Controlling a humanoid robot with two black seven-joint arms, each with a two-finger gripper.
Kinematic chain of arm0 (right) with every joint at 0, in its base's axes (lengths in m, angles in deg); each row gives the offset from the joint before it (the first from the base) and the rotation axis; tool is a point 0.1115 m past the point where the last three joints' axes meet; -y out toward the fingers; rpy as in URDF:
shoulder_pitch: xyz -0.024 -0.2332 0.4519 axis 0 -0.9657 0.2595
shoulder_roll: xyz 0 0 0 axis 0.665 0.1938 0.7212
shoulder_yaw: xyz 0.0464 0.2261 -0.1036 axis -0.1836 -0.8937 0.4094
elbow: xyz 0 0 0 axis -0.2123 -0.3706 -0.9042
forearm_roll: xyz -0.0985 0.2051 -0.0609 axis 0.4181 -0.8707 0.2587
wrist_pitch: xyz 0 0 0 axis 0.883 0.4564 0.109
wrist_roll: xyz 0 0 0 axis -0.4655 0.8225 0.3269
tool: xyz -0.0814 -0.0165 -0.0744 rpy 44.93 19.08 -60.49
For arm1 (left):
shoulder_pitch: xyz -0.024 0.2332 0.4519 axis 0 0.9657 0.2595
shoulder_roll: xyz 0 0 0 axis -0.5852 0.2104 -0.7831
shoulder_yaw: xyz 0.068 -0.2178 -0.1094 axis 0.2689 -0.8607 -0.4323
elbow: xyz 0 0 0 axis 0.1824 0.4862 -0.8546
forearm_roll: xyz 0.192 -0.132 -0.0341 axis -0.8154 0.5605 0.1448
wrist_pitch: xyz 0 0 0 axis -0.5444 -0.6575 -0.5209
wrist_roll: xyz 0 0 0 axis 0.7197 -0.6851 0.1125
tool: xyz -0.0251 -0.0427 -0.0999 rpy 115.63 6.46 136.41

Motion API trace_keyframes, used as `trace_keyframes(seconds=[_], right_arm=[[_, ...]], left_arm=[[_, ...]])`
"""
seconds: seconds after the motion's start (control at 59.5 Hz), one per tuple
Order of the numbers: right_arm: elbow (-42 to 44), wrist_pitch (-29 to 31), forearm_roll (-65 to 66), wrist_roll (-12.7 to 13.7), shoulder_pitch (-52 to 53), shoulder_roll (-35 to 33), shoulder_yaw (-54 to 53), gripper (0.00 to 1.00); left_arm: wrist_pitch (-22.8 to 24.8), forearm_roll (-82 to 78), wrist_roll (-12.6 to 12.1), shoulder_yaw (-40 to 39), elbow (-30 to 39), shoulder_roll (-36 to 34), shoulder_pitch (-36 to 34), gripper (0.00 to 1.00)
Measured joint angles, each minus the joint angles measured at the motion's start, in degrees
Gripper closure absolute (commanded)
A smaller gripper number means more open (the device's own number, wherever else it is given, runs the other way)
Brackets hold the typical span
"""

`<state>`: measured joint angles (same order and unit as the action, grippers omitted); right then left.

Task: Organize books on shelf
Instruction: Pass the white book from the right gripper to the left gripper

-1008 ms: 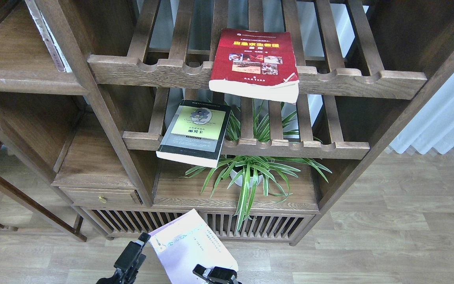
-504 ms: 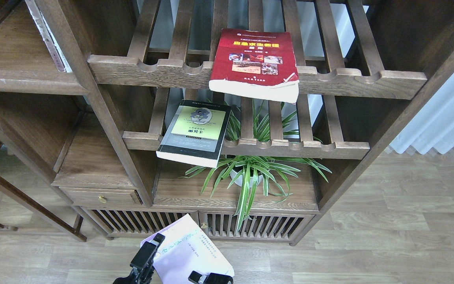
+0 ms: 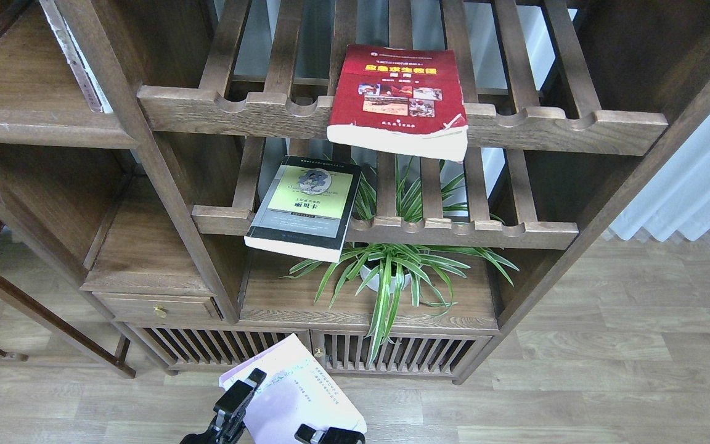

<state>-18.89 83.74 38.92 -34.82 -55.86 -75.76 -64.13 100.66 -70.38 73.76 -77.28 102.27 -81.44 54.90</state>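
Standing across most of the view is the dark wooden bookcase (image 3: 164,185), with two slatted racks with scalloped front rails, the upper rack (image 3: 515,123) and the lower rack (image 3: 453,233). Solid board shelf (image 3: 145,259) sits lower left above a small drawer, bare; judged the target compartment. Another solid board under the racks carries a potted spider plant (image 3: 386,271).

Thick red paperback (image 3: 401,98) lies face up on the upper rack, front edge overhanging the rail, so misplaced, not shelved. Black-bordered paperback with yellow-green panel (image 3: 306,206) lies face up on the lower rack's left end, also overhanging the rail, just beside the plant leaves.

White paperback with lavender top (image 3: 296,394) is low in view in front of the bookcase base, tilted, held off the wooden floor (image 3: 607,370). Left end effector (image 3: 238,401) touches its left edge near the top corner; right end effector (image 3: 327,435) sits at its lower edge. Both partly cut off by the frame edge, but fingers are pinching the book. Two-sided contact looks like support for a lift toward the shelf.

Versus half a second back: left end effector has slid slightly down and right along the book edge; book, the other two paperbacks and right end effector are roughly unchanged.
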Motion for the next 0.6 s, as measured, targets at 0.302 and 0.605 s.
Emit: trace_keyframes(seconds=[0.302, 0.605], right_arm=[[0.34, -0.01, 0.07, 0.04, 0.01, 0.00, -0.30, 0.95], [1.16, -0.05, 0.03, 0.00, 1.06, 0.03, -0.73, 0.73]], left_arm=[[0.00, -0.94, -0.88, 0.07, 0.75, -1.23, 0.38, 0.95], [0.07, -1.84, -1.09, 0.68, 1.41, -5.77, 0.66, 0.95]])
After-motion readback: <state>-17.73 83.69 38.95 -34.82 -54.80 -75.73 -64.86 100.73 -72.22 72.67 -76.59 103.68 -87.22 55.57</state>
